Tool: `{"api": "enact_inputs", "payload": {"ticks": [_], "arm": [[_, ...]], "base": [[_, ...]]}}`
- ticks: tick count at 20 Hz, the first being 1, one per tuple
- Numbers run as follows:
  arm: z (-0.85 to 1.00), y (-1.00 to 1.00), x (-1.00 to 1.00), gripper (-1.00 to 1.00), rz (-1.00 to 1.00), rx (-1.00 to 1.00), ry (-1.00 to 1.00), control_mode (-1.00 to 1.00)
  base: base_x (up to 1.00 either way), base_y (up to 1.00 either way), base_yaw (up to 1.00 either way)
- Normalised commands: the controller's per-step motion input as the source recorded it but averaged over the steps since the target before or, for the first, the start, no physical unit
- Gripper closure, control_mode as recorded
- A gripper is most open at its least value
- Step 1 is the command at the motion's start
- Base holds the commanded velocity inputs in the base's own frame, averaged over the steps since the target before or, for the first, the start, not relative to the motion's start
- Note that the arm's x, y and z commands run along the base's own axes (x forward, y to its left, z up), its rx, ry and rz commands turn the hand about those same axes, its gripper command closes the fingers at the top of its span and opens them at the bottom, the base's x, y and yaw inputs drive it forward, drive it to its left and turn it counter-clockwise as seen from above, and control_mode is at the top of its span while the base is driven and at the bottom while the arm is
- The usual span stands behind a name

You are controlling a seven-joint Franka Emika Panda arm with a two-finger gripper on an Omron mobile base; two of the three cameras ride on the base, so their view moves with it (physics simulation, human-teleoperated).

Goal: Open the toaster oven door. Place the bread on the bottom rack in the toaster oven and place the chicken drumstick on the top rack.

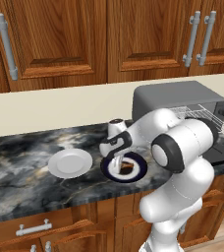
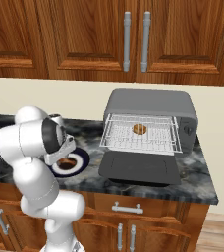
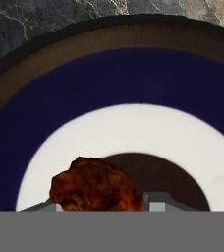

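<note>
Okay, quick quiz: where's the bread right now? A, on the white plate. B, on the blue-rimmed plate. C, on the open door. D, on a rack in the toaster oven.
D: the bread lies on a pulled-out wire rack of the toaster oven, above the open door.

A white plate (image 1: 70, 163) lies on the dark marble surface (image 1: 20, 167), near a navy-rimmed plate (image 1: 138, 173). Wooden cabinets (image 1: 55, 39) hang above, apparently shut.

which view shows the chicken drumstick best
The hand view: the chicken drumstick looms large and brown on the blue-rimmed plate, just above the fingertips. In both base views the arm and gripper cover only part of it.
</note>
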Motion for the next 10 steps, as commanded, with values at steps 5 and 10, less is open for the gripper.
{"api": "enact_inputs", "payload": {"ticks": [5, 10], "arm": [[0.36, -0.16, -0.17, 1.0, 0.1, 0.0, 0.0, -1.0], [0.52, -0.19, -0.23, 1.0, 0.07, 0.0, 0.0, -1.0]], "base": [[0.0, 0.0, 0.0], [0.0, 0.0, 0.0]]}}
